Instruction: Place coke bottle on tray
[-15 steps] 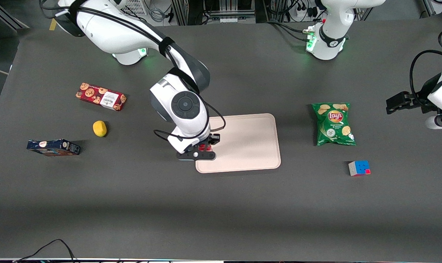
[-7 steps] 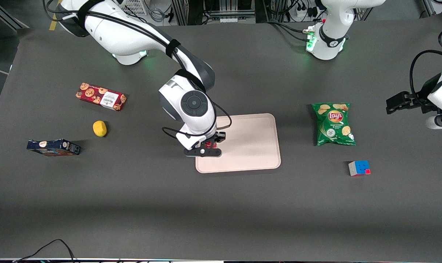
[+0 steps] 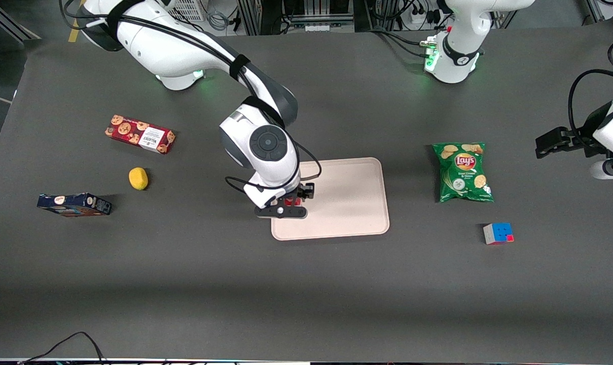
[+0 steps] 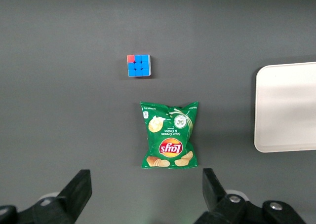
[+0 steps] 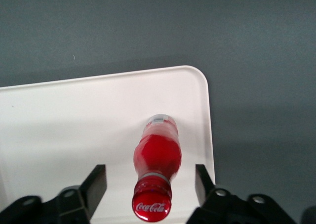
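Red coke bottle [image 5: 157,160] upright on pale tray [image 5: 64,125], near its corner

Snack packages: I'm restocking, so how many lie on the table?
3. The cookie box and blue box lie toward the working arm's end; the chip bag lies toward the parked arm's. None seem hidden.

— What stands near the black two-finger gripper [image 5: 150,184]?
— Only the slim red coke bottle [image 5: 157,170], upright between its spread fingers [image 5: 94,184], with a gap on each side.
— And the flat pinkish-beige tray [image 3: 347,203]?
— Bare from the gripper toward the parked arm's end; its low rim lies just beside the gripper.
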